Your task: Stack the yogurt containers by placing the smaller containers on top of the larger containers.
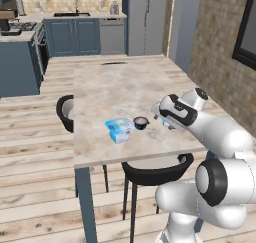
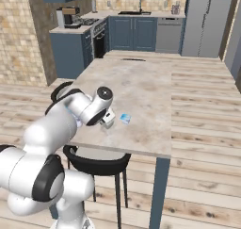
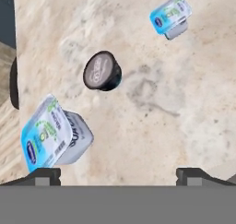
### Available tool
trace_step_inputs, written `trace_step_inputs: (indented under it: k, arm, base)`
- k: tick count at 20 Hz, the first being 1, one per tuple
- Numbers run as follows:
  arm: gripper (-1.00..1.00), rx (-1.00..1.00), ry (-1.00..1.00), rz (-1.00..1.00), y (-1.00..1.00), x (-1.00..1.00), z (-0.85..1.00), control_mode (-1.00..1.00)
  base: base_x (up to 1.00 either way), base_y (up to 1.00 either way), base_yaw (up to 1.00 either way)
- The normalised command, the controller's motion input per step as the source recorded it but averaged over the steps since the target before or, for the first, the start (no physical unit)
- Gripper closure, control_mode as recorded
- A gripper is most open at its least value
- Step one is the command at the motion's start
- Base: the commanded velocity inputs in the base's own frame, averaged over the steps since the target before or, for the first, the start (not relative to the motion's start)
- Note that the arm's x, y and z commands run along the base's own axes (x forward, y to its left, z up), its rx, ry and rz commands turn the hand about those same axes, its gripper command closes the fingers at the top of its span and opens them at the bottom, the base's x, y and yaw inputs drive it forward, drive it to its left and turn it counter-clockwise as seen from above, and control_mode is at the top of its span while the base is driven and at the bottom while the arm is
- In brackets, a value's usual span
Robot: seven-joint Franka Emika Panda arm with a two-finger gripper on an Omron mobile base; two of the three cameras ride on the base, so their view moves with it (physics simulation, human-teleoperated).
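Three yogurt containers stand on the marble table point(image 1: 105, 87) near its front edge. The larger container, a flat light-blue rectangular tub point(image 1: 119, 129) point(image 3: 50, 138), is on the left. A dark round cup point(image 1: 141, 123) point(image 3: 101, 72) sits just right of it, apart from it. The tiny light-blue cup point(image 2: 125, 118) point(image 3: 171, 15) stands further right, partly behind my arm in the left base view. My gripper point(image 3: 119, 174) point(image 2: 108, 121) hovers above the table over the group, open with nothing between its fingers. Nothing is stacked.
A black chair point(image 1: 155, 169) is tucked under the table's front edge, and another point(image 1: 66, 112) stands at its left side. The top of a black chair's backrest shows at the table's far end. Kitchen cabinets point(image 1: 75, 34) line the back wall.
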Motion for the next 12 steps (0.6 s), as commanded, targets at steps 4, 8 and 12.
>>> trace_step_inputs:
  k: [4, 8, 12]
  arm:
    - [-1.00, 0.02, -0.03, 0.00, 0.01, 0.19, -0.15, -1.00]
    - [-1.00, 0.03, -0.04, 0.00, 0.00, 0.25, -0.16, -1.00]
    - [-1.00, 0.03, -0.04, 0.00, 0.00, 0.20, -0.16, -1.00]
  base:
    - [0.00, 0.00, 0.00]
    - [0.00, 0.00, 0.00]
    - [0.00, 0.00, 0.00]
